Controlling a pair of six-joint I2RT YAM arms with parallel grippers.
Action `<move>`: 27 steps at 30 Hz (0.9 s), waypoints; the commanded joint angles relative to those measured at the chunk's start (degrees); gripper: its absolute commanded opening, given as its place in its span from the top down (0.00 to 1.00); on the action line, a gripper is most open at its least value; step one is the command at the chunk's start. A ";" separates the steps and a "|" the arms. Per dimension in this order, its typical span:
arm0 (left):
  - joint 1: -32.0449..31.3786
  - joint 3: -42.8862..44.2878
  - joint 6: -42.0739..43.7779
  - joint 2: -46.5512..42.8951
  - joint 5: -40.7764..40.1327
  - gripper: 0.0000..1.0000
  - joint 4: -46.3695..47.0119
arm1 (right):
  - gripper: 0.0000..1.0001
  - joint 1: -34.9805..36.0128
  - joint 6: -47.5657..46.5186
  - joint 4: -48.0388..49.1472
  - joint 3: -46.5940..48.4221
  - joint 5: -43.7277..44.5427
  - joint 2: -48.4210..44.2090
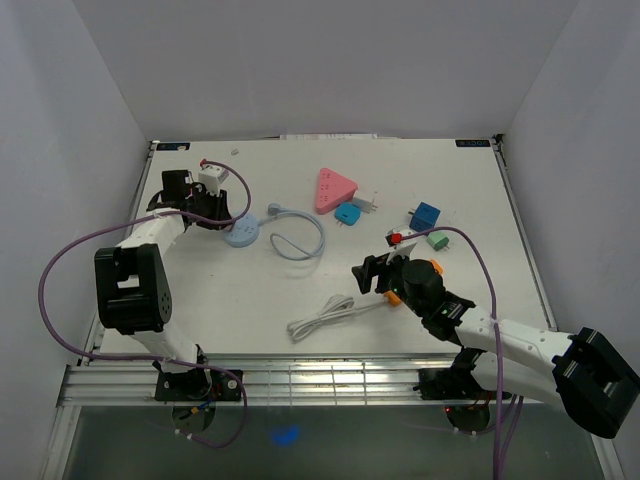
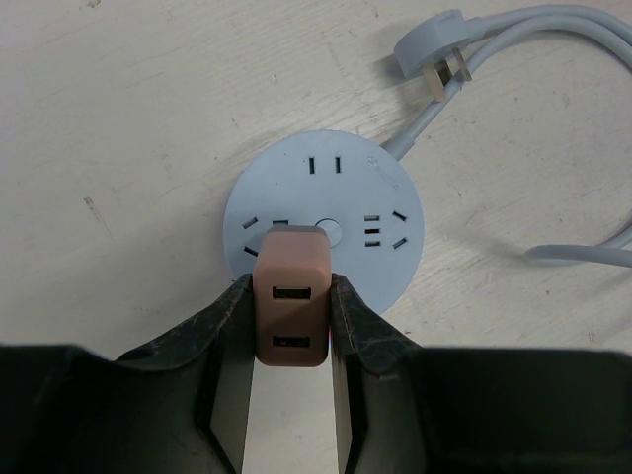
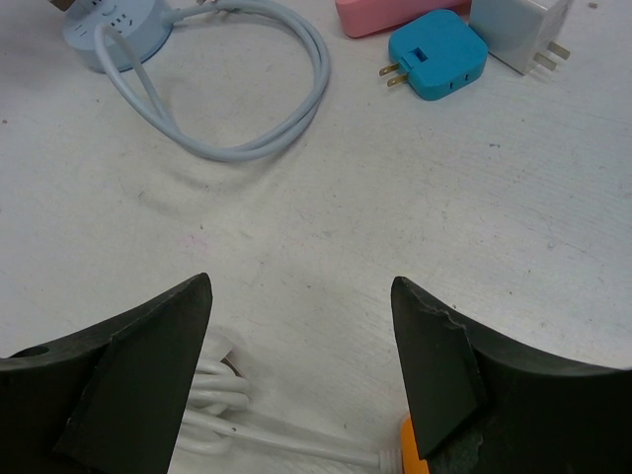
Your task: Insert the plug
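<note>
Clamped in the left gripper point(image 2: 291, 301), the tan rectangular plastic charger plug point(image 2: 291, 276), long axis 12-to-6 o'clock, sits over the 7 o'clock side of the round pale-blue socket hub point(image 2: 336, 188), while the farther right gripper point(image 3: 301, 286) gapes empty.

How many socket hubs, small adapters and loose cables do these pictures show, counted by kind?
Socket hubs: 3 (round pale blue hub, pink triangular hub, orange hub)
Adapters: 5 (brown adapter in the left end effector, teal adapter, white adapter, blue adapter, green adapter)
Loose cables: 0
Total: 8
</note>
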 commanded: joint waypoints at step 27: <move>-0.25 2.91 0.74 1.48 -0.33 1.00 0.47 | 0.21 -0.88 0.65 1.14 0.04 -1.20 -0.14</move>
